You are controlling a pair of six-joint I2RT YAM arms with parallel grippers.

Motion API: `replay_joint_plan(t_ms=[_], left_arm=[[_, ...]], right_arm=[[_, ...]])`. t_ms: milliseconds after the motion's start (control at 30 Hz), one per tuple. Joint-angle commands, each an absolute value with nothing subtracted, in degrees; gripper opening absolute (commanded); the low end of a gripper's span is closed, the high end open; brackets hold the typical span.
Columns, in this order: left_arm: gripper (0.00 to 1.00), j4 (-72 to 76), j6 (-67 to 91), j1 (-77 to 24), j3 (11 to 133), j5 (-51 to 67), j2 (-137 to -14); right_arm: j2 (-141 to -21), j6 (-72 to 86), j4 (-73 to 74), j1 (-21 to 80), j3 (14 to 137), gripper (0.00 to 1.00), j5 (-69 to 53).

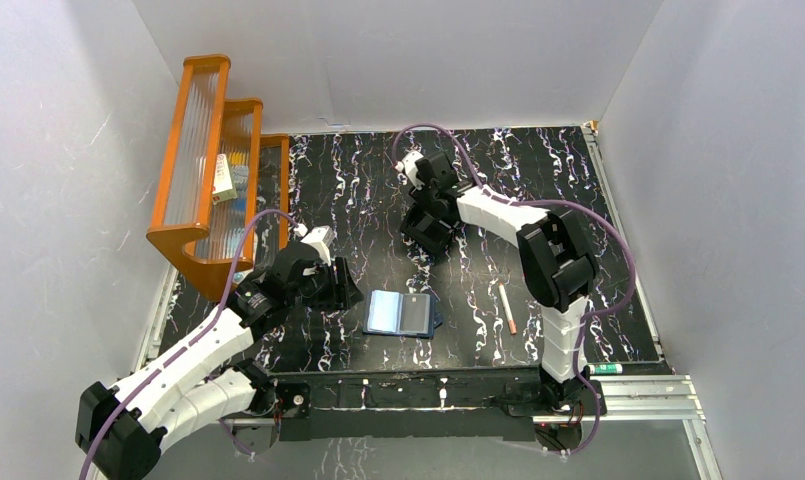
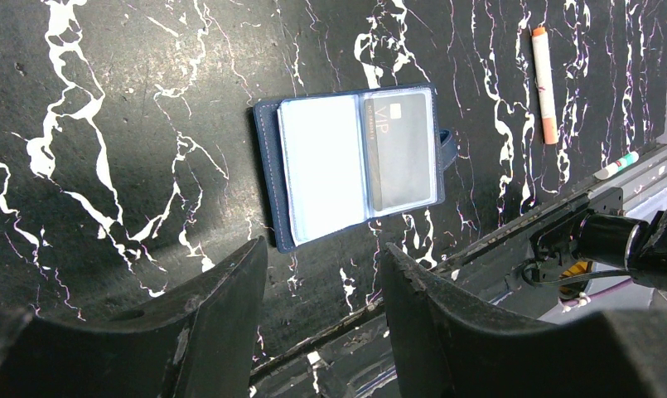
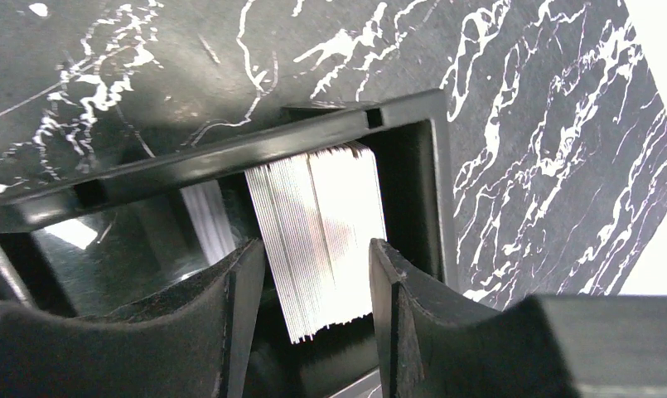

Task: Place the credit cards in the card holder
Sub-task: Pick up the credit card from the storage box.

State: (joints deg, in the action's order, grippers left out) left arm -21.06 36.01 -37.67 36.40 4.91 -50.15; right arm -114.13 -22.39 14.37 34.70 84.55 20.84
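We find the right gripper (image 3: 315, 249) in the black box (image 3: 433, 182), the left gripper (image 2: 323, 249) near the open card holder (image 2: 355, 162) at mid-table, both with fingers apart, the right's astride the stacked credit cards (image 3: 321, 199); we judge pick-up in hand, next closing on one card.

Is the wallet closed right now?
No, the navy-blue folding wallet lies spread open on the table, a dark VIP card showing inside.

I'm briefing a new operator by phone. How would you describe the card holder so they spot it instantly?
On the black marbled table, look near the front edge, midway between the two arm bases. The card holder lies open there: navy, with clear sleeves, unlike the pale stick to its right and the black box farther back.
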Motion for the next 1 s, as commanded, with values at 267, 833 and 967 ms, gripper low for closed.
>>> replay_joint_plan(t_ms=[267, 833, 967], left_arm=[[0.52, -21.97, 35.73, -37.47, 36.96, 4.12, -50.11], [0.52, -21.88, 35.95, -37.54, 36.56, 4.22, -50.52], [0.52, -21.8, 36.06, -37.46, 36.47, 4.22, -50.45]], right_arm=[[-115.15, -19.79, 12.71, 31.8, 86.22, 0.52, 17.42], [-114.29, -23.62, 9.72, 31.81, 86.5, 0.48, 21.95], [-113.07, -23.12, 9.06, 31.79, 86.22, 0.44, 21.0]])
